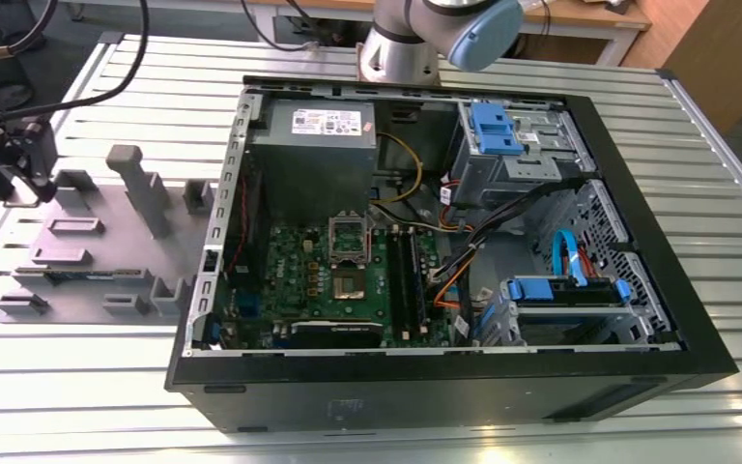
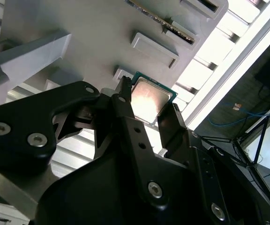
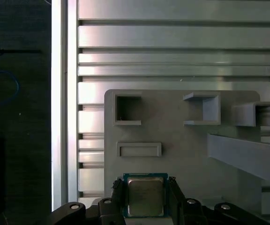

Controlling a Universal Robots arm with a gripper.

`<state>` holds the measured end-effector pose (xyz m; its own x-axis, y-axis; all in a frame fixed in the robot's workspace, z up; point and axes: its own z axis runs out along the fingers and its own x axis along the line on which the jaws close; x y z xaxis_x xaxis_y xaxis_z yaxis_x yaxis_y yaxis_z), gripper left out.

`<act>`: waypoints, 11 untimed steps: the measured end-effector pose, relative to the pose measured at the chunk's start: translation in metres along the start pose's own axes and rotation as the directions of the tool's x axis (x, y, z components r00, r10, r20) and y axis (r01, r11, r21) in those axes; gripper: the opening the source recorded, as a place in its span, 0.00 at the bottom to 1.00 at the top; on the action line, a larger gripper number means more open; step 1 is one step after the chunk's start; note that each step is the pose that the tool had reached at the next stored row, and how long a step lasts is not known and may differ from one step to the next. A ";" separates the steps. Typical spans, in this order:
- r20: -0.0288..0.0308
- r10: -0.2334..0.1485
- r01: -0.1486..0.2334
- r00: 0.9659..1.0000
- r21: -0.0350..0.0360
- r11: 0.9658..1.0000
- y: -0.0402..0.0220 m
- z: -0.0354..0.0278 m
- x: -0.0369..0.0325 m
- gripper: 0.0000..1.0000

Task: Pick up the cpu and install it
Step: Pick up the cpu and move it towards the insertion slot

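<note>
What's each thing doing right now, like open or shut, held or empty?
cpu, gripped at its edges, over the holder plate
gripper, shut on the cpu
computer case, lying flat, side open
socket frame, flipped up open
socket, uncovered, looks empty

Gripper (image 1: 26, 187) over holder plate (image 1: 120, 248); computer case (image 1: 448, 377) open.

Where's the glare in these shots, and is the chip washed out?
Second wrist view: the cpu catches a bright reflection; table slats beside it blow out white. First wrist view: cpu evenly lit, table edge glares. Exterior view: glare on near slats.
</note>
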<state>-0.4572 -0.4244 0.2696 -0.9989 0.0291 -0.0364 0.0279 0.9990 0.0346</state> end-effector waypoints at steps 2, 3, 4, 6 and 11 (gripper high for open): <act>0.000 0.000 0.000 1.000 0.000 1.000 0.0001 -0.0024 -0.0001 0.47; 0.000 0.000 0.000 1.000 0.000 1.000 0.0002 -0.0034 -0.0001 0.47; 0.000 0.000 0.000 1.000 0.000 1.000 0.0002 -0.0043 -0.0001 0.47; 0.000 0.000 0.000 1.000 0.000 1.000 0.0003 -0.0063 -0.0002 0.47; 0.000 0.000 0.000 1.000 0.000 1.000 0.0006 -0.0121 -0.0004 0.47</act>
<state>-0.4573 -0.4242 0.2818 -0.9989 0.0291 -0.0363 0.0278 0.9990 0.0345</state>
